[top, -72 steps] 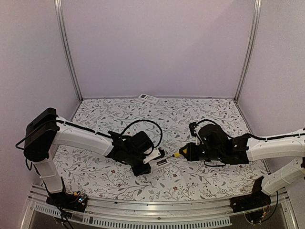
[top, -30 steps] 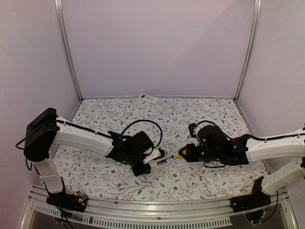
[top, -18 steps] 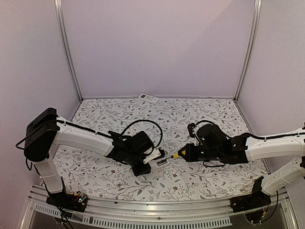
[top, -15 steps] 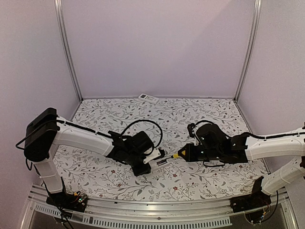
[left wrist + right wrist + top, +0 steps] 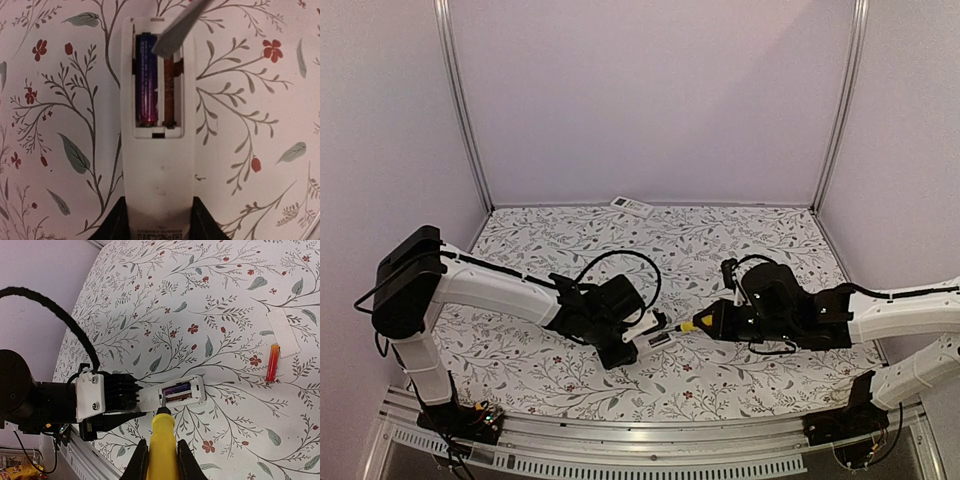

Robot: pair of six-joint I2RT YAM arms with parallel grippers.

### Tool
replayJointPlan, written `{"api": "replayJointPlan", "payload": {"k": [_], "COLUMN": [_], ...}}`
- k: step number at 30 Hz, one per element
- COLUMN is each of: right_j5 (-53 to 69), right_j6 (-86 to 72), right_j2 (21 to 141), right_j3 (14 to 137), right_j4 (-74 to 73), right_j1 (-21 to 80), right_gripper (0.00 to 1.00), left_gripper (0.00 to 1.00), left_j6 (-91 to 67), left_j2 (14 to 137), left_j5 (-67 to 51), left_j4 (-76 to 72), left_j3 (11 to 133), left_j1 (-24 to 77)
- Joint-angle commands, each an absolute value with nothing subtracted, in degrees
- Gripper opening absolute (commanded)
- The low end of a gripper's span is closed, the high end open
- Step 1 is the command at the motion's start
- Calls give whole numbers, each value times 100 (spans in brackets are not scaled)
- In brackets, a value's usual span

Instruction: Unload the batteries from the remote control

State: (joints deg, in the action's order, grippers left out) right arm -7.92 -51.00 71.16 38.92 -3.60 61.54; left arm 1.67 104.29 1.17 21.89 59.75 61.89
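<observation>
The left tool (image 5: 159,222) is clamped on the lower end of the remote control (image 5: 157,165). The remote lies back-up on the tabletop (image 5: 740,250) with its compartment open. A dark purple battery (image 5: 146,80) sits in the left bay. The right bay shows only a rusty strip, probably a bare contact, though the view is too poor to be sure.

The blade of the yellow-handled screwdriver (image 5: 162,427) hovers above the open compartment, and the right tool (image 5: 161,462) is closed around the handle. To do this step well, slip the tip under the cell's end and lever gently upward while the left tool pins the remote flat.

- Batteries: two, one seated and one reddish battery (image 5: 271,362) loose on the tabletop.
- Screwdrivers: one.
- Battery cover (image 5: 283,333): one.
- Remotes: two, counting the broader remote (image 5: 631,206) at the back.
</observation>
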Motion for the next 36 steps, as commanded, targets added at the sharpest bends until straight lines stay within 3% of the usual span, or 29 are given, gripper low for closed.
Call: {"api": "replayJointPlan", "payload": {"k": [1,16,26,36], "right_j5": [-996,-1710,-2420,-2640], "right_j6": [-5410,-5923,-6935,-7071], "right_j2": [7395,7990,8090,8494], "right_j3": [3860,3981,3086,3077], "right_j4": [-244,-742,529,973], "right_j1": [6284,6458,6796,6838], "right_gripper": [0,0,0,0], "left_gripper": [20,20,19,17], "left_j6": [62,13,17,-215], "left_j2": [10665,10651,10596,10528], "left_j5": [150,-22,-598,-1137], "left_j4": [2328,2323,2259,2127], "left_j3": [6020,6029,6047,6045], "left_j1": [6342,6347,6339,6264]}}
